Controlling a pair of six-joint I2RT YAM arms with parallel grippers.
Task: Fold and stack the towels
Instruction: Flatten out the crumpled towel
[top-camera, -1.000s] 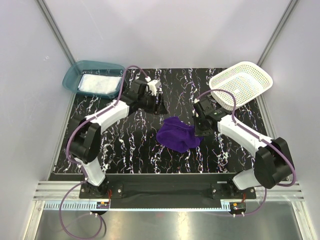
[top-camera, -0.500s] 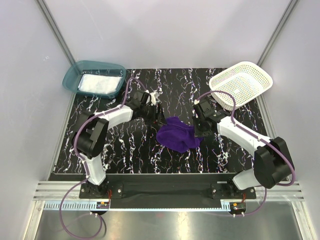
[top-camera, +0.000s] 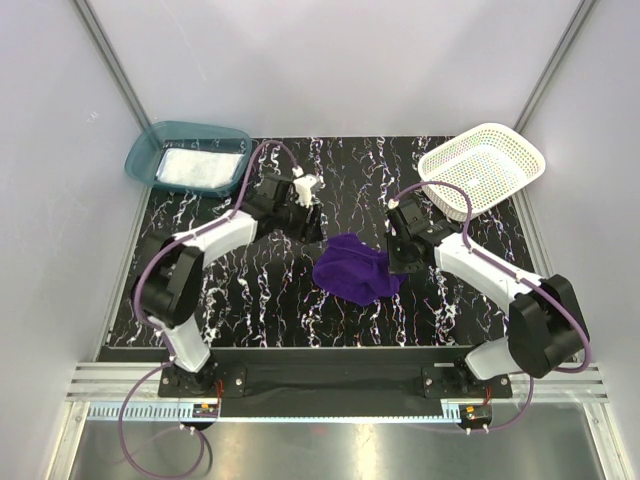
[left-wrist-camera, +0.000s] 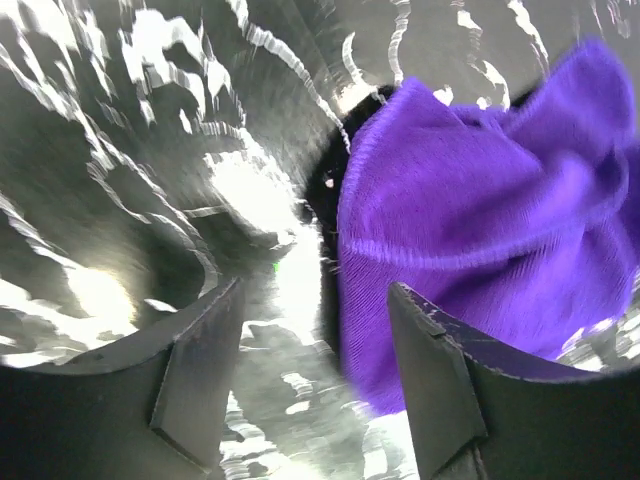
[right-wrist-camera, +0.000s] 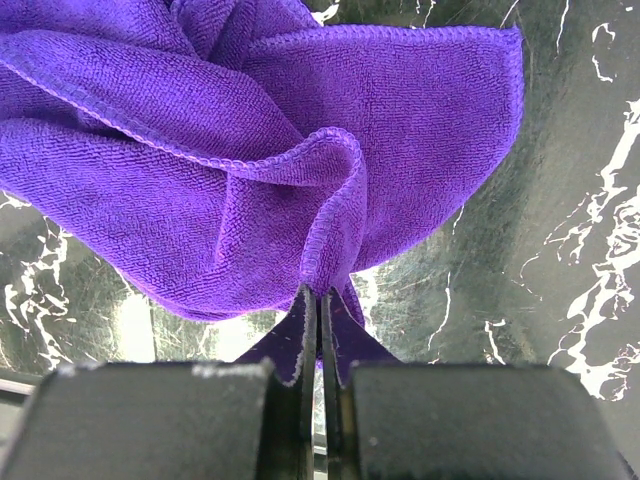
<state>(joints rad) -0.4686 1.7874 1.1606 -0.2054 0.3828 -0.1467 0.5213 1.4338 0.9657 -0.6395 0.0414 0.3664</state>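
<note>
A deep purple towel (top-camera: 355, 268) lies crumpled in the middle of the black marbled table. My right gripper (top-camera: 401, 256) is at its right edge and is shut on a raised fold of the towel's hem (right-wrist-camera: 330, 230), the fingertips (right-wrist-camera: 306, 310) pinched together. My left gripper (top-camera: 316, 222) hovers just left of and behind the towel, open. In the left wrist view the purple towel (left-wrist-camera: 480, 220) reaches in from the right between the two fingers (left-wrist-camera: 440, 390), without being gripped. A white towel (top-camera: 200, 166) lies in the teal bin.
The teal translucent bin (top-camera: 140, 152) sits at the table's back left corner. A white mesh basket (top-camera: 482, 165) stands at the back right. The right arm's cable arcs over the table near the basket.
The left gripper swung down toward the purple towel's left edge, then drew back a little. The right gripper and the towel have stayed put.
</note>
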